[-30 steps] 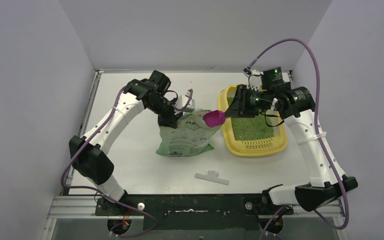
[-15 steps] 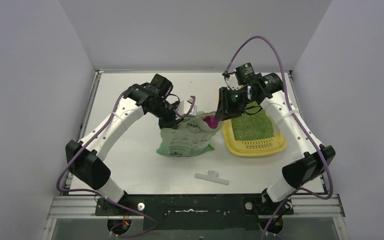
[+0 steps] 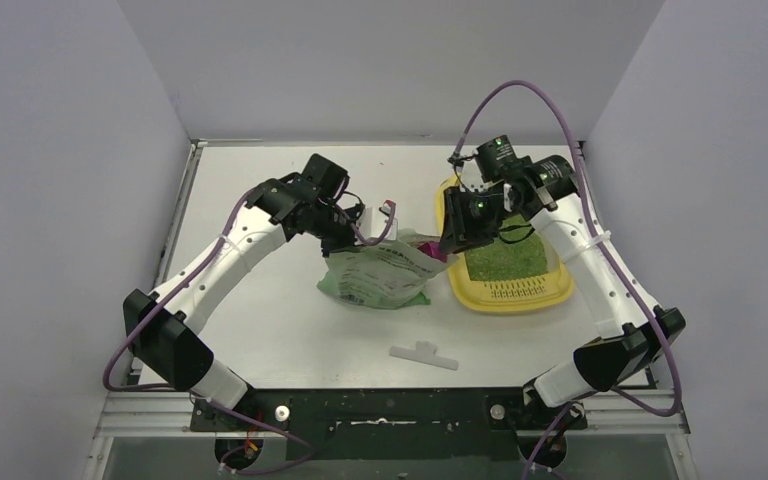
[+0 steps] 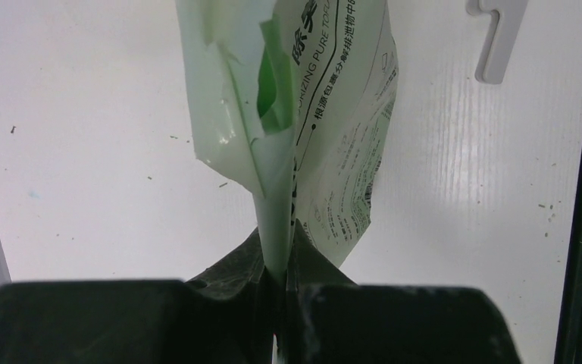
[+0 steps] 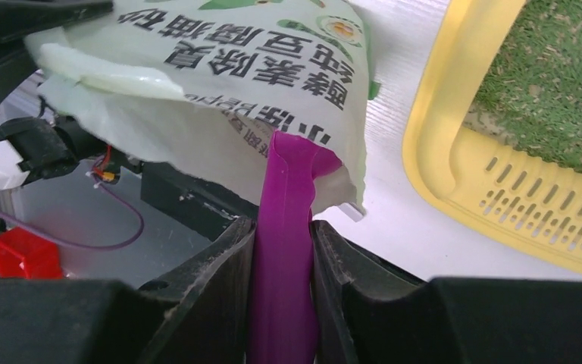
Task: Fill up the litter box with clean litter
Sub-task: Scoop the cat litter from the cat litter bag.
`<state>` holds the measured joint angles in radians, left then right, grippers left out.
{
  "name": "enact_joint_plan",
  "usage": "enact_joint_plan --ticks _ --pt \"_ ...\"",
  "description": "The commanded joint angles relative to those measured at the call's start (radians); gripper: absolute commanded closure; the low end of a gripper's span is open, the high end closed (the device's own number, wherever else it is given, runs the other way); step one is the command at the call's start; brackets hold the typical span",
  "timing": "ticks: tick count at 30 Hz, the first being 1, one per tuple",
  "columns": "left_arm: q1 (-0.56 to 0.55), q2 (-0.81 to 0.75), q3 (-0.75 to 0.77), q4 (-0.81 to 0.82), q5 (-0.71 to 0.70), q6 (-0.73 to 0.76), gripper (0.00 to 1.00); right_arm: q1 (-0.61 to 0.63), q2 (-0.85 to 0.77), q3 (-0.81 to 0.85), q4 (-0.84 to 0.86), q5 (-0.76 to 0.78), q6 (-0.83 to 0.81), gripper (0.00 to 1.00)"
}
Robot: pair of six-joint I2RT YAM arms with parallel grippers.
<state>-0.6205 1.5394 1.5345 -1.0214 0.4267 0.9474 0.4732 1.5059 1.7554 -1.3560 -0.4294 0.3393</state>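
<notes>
Right wrist view: your right fingers [image 5: 216,280] clamp the scoop [image 5: 284,227], now back inside the bag [image 5: 258,61] for another load. Your left fingers [image 4: 227,277] pinch the bag; clean litter [image 5: 561,76] lies in the litter box [image 5: 455,98].

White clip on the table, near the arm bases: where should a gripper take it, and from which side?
Take the white clip probably at its middle, from straight above, closing across its narrow width: it is a thin bar lying flat on the table.
</notes>
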Motion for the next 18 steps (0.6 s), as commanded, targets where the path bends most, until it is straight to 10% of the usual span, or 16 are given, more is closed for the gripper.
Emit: enact_joint_plan --ticks 1,13,18 --pt "-0.005 -0.065 0.017 0.014 0.104 -0.054 1.00 0.020 0.041 -0.030 0.007 0.159 0.045 1.00" --pt "0.199 0.043 0.013 -0.060 0.300 -0.293 0.44 0.080 0.194 -0.038 0.094 0.061 0.021 1.00" --pt "0.235 0.059 -0.034 -0.079 0.283 -0.270 0.40 0.082 0.196 -0.033 0.087 0.062 0.015 1.00"
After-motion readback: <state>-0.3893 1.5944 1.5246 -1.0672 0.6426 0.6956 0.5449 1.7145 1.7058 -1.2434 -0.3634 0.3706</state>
